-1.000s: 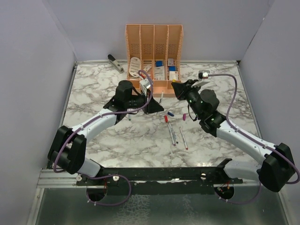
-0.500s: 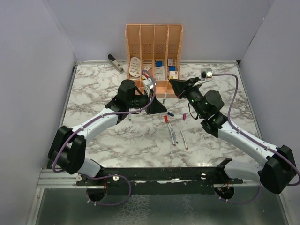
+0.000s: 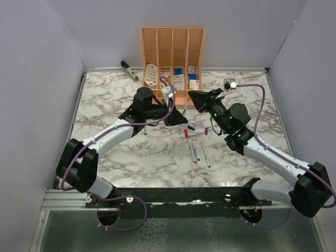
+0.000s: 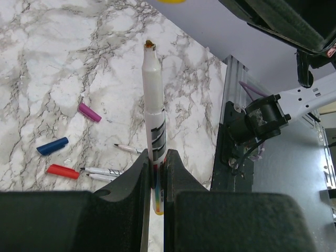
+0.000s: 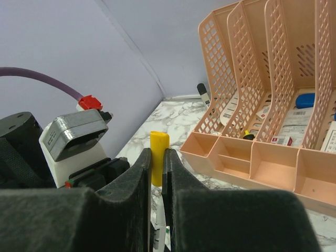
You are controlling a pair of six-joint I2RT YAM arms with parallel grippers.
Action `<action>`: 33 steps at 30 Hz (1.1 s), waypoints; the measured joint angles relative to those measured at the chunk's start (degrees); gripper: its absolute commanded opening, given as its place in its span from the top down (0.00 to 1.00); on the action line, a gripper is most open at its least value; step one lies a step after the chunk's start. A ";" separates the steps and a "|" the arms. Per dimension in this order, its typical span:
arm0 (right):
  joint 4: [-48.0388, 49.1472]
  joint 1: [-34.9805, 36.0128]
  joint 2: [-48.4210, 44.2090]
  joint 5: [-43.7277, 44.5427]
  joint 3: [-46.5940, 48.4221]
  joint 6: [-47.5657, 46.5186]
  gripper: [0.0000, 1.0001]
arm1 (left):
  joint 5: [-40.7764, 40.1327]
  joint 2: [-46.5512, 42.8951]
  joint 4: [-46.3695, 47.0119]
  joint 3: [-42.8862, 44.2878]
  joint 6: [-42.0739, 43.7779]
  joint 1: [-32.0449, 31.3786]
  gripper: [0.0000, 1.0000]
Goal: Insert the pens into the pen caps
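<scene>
Left gripper [image 4: 156, 176]: fingers clamped on an upright whitish-grey marker pen [image 4: 153, 121] with its brownish tip bare. The left wrist view and the top view show this grip.
Right gripper [image 5: 156, 173]: closed on a short yellow plastic cap [image 5: 158, 156], plain only in the right wrist view.
Both grippers sit just in front of the peach slotted plastic desk organiser [image 3: 172, 52].
Top view: red cap [image 3: 186, 133], blue cap [image 3: 191, 127], purple cap [image 3: 206, 130] and loose pens [image 3: 205, 155] lie on the marble tabletop [image 3: 105, 105], further in front of the organiser.

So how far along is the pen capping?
No pen looks capped yet. In hand: the left gripper holds a pen, the right gripper a yellow cap, not yet joined. Left: red cap, blue cap and purple cap lie loose by bare pens.
</scene>
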 measured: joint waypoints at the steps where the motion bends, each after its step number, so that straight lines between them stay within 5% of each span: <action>1: 0.04 0.00 0.00 -0.07 -0.02 0.13 0.99 | 0.00 0.15 -0.02 0.00 0.02 0.00 1.00; 33: 0.85 0.00 1.20 -0.20 -0.07 -0.22 0.99 | 0.04 0.72 0.02 0.94 0.28 0.00 1.00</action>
